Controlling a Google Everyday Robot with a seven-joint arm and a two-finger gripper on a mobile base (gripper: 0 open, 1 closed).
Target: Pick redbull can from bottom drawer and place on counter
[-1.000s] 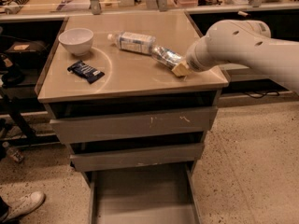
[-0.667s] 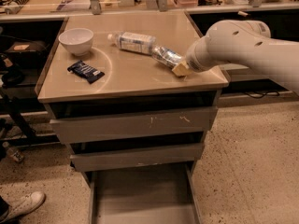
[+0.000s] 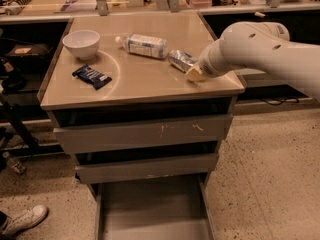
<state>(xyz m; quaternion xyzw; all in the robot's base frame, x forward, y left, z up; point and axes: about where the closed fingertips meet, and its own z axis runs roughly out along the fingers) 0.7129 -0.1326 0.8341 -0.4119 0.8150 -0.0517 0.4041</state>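
Observation:
The redbull can (image 3: 180, 60) lies on its side on the counter (image 3: 140, 81), at the right, just beside the end of the clear plastic bottle. My gripper (image 3: 194, 73) is at the can's right end, low over the counter near its right edge; the white arm covers most of it. The bottom drawer (image 3: 150, 209) is pulled out below the cabinet and its flat floor shows nothing in it.
A clear plastic bottle with a white label (image 3: 144, 45) lies on the counter's back middle. A white bowl (image 3: 81, 43) stands at the back left and a dark blue snack wrapper (image 3: 91, 76) lies in front of it. A shoe (image 3: 25, 219) is on the floor at the lower left.

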